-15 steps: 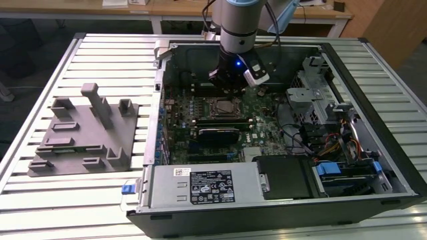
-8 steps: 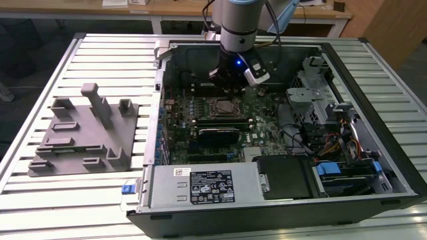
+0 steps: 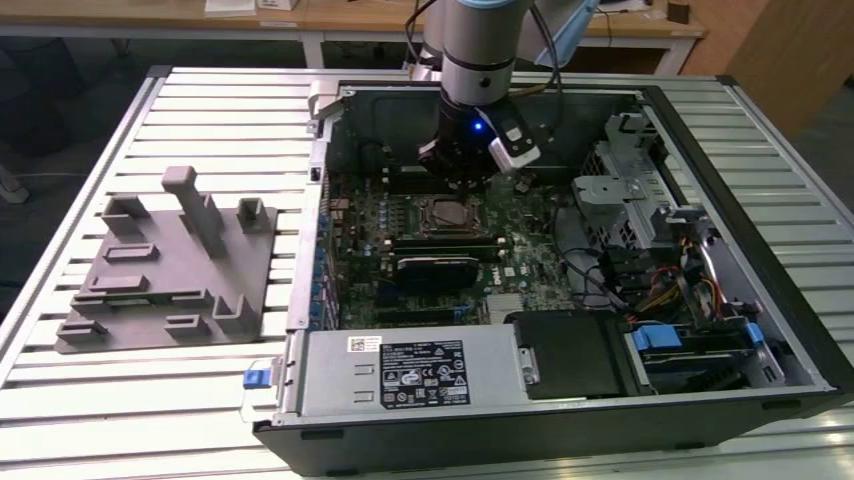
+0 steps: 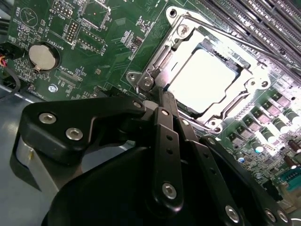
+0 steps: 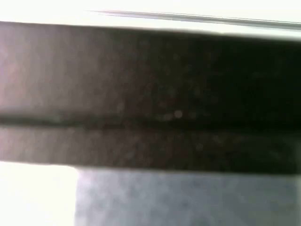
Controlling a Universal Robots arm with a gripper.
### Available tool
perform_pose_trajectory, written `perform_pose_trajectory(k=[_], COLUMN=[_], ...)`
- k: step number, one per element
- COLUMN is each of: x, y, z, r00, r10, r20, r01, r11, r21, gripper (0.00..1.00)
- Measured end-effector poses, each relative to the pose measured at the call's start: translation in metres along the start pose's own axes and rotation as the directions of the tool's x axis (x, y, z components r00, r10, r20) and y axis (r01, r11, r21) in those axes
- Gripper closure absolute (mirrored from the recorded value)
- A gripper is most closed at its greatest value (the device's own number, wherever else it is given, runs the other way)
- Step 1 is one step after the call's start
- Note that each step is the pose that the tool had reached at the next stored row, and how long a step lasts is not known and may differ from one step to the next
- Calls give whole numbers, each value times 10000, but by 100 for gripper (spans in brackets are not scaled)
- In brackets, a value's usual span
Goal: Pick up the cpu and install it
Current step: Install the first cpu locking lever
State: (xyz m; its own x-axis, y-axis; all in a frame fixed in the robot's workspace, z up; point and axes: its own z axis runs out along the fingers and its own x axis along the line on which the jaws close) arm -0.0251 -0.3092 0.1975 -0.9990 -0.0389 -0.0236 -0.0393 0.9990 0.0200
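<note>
the cpu [image 4: 203, 81] lay flat and square inside the motherboard socket [image 4: 254, 77], its bright metal top showing through the open frame, so it looked seated where the task wants it rather than carried. in the second wrist view the claw [image 4: 162, 92] hung just beside the socket's near edge, its dark fingers drawn close together with nothing between them. the grey tray [image 3: 174, 275] stood on the slatted desk [image 3: 220, 120], well apart from the open computer case [image 3: 694, 390].

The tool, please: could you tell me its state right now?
Tool: fingers together, so shut, holding nothing visible; it hangs beside the cpu, which sits in its socket.
</note>
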Motion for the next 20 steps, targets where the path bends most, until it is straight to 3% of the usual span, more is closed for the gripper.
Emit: perform_pose_trajectory(k=[6,8,11,15,20], x=[-2,-2,-3,-4,-3], y=[7,7,8,10,8], z=[16,17,21,25,9], r00=[10000,10000,10000,10000,10000], r10=[2,3,9,16,20], r20=[6,9,23,36,35], r01=[-2,-3,-8,-13,-17], r11=[10000,9998,9991,9979,9970], r21=[-99,-201,-432,-652,-769], gripper=[89,89,89,89,89])
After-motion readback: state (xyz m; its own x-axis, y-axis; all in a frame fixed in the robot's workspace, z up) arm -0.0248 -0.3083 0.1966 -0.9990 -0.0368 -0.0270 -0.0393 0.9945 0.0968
